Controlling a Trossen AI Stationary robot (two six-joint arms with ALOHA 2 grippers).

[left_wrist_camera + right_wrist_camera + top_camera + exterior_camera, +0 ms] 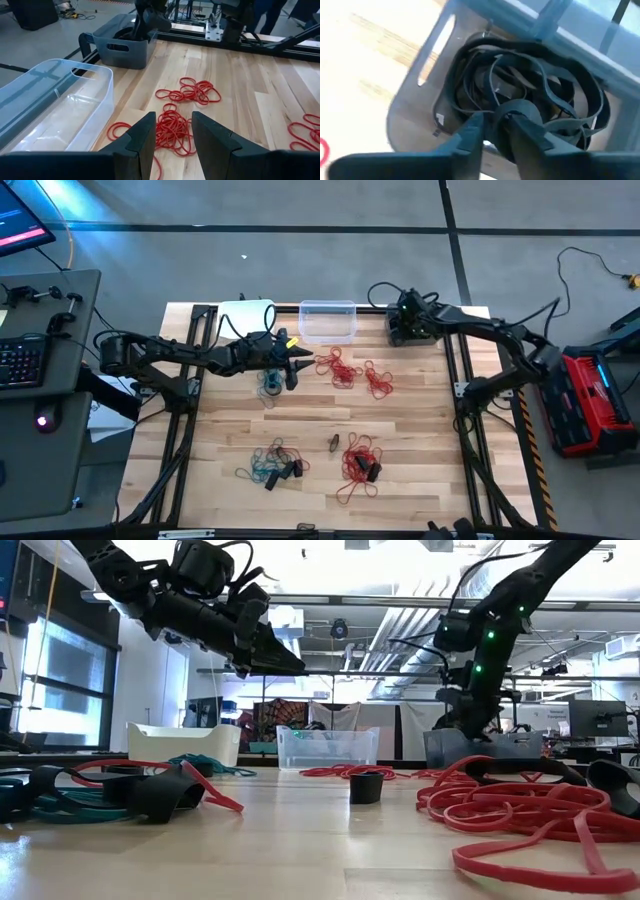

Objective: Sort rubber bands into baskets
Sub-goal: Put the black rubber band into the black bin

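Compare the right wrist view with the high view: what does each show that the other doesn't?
Only the right wrist view shows inside the dark grey basket: a tangle of black rubber bands under the right gripper, whose fingers stand slightly apart.

Only the high view shows the whole layout: the white basket, the clear basket, red rubber bands and teal rubber bands scattered on the table, and the left gripper hovering open.

Both show the right gripper over the dark grey basket.
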